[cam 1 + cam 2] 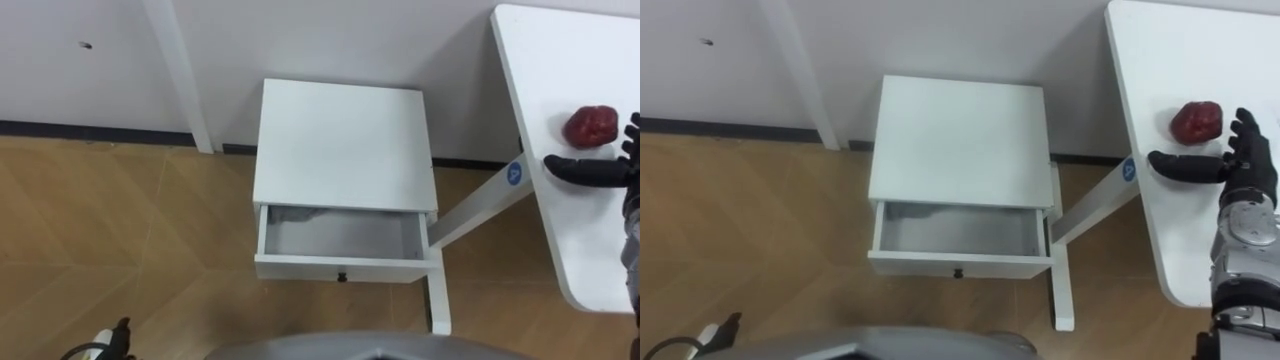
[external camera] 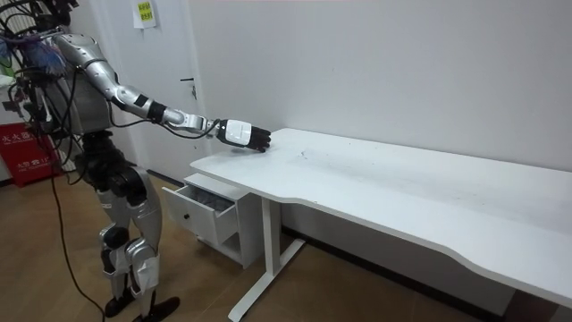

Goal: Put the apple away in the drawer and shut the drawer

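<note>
A red apple point(image 1: 591, 126) point(image 1: 1197, 121) lies on the white table point(image 1: 560, 70) at my right. My right hand point(image 1: 1238, 160) point(image 1: 600, 168) reaches over the table just this side of the apple, thumb stretched out below it and fingers straight beside it, not closed round it. In the room view that hand point(image 2: 248, 136) is at the table's far left end. A white bedside cabinet point(image 1: 345, 145) stands by the wall with its drawer point(image 1: 343, 238) pulled open and nothing inside. My left hand point(image 1: 118, 338) shows at the lower left edge, too little of it to read.
The table's white leg point(image 1: 480, 210) slants down beside the cabinet's right side, its foot point(image 1: 437, 310) on the wooden floor. A white door frame point(image 1: 185, 70) runs up the wall to the cabinet's left. Open floor lies left of the cabinet.
</note>
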Tool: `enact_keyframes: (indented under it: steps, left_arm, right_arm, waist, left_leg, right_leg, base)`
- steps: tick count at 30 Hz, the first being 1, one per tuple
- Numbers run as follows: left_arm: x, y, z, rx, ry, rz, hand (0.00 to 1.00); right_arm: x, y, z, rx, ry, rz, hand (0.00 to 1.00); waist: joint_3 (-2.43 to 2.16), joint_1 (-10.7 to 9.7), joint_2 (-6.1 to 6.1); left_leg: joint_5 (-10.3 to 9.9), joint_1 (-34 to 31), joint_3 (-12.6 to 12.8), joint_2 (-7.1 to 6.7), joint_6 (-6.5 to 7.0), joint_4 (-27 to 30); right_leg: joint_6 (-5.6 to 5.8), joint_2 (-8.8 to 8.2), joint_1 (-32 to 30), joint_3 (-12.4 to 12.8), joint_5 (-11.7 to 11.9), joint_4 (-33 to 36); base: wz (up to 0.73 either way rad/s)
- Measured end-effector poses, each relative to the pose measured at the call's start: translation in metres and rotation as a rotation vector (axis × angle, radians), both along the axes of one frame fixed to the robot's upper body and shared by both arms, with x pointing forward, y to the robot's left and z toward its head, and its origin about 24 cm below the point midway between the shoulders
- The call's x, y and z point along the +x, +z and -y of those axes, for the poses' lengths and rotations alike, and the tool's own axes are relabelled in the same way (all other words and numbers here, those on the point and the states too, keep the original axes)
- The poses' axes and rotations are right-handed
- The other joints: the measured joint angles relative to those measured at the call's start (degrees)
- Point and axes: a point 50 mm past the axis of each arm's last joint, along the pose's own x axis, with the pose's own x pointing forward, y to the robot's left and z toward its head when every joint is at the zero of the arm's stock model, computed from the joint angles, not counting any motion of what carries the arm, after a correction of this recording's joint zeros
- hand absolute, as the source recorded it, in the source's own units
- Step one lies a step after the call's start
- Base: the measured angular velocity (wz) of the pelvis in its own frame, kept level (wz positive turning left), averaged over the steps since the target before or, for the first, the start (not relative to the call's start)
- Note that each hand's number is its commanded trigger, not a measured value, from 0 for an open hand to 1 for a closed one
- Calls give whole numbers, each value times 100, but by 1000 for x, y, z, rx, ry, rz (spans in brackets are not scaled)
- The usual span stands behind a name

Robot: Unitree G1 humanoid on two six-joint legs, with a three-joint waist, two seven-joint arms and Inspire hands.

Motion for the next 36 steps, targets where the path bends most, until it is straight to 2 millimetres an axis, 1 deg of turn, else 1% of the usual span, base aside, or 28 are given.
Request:
enact_keyframes:
  steps: [4, 11, 18, 19, 20, 21, 25, 28, 32, 36]
  left_arm:
    - [-5, 0, 0, 1, 4, -11, 0]
    - [-5, 1, -1, 3, 5, 3, 0]
    - [-8, 1, -1, 17, 11, -2, 0]
    - [-9, 0, -1, 18, 14, -6, 0]
    - [-9, 0, -1, 18, 15, -7, 0]
    - [-9, 0, -1, 18, 15, -7, 0]
    - [-10, 1, -1, 32, 19, -7, 0]
    - [-12, 0, -1, 39, 25, -19, 0]
    - [-15, -1, -1, 41, 22, -40, 0]
    - [-15, -1, 0, 37, 15, -48, 0]
  right_arm:
    - [-2, -1, 2, 0, -12, -12, 0]
    - [-3, -4, 2, -13, -39, -27, 0]
    - [-4, -4, 2, -30, -57, -34, 0]
    - [-4, -4, 2, -32, -59, -34, 38]
    - [-4, -4, 2, -33, -60, -34, 83]
    - [-4, -4, 2, -36, -61, -35, 100]
    - [-4, -4, 2, -57, -78, -38, 100]
    - [-7, 0, 9, -89, -110, -41, 100]
    - [-7, 1, 11, -108, -123, -44, 100]
    - [-7, 0, 10, -119, -118, -53, 100]
  waist:
    - [-2, 70, -5]
    - [-2, 302, -4]
    - [2, 341, 20]
    - [1, 345, 28]
    - [1, 350, 30]
    - [1, 353, 32]
    - [-3, 352, 33]
    - [-2, 352, 36]
    - [-3, 353, 36]
    - [-4, 423, 40]
  left_leg:
    - [0, 7, -20, -1, 0, 11]
    - [7, 2, -23, 2, -9, 25]
    - [7, -6, -86, 0, -10, 41]
    - [7, -6, -86, 0, -10, 41]
    - [7, -6, -86, 0, -10, 40]
    - [7, -7, -86, 0, -10, 38]
    - [8, -16, -126, -3, -10, 51]
    - [8, -21, -163, -3, -11, 67]
    - [14, -52, -226, -2, -21, 100]
    - [22, -92, -260, -1, -34, 134]
  right_leg:
    - [0, -7, 16, -35, 0, -2]
    - [1, -11, 15, -67, -1, -2]
    - [1, -12, 42, -144, -1, 2]
    - [1, -11, 42, -146, -1, 2]
    - [1, -11, 42, -144, -1, 2]
    - [1, -10, 40, -144, -1, 1]
    - [1, -8, 50, -163, -1, 2]
    - [1, -6, 64, -175, -1, 0]
    - [1, -3, 66, -193, -1, 1]
    - [0, 1, 64, -220, -1, 1]
  base:
    - [3]
    - [0]
    - [4]
    - [0]
    - [0]
    - [0]
    - [3]
    - [6]
    - [7]
    - [3]
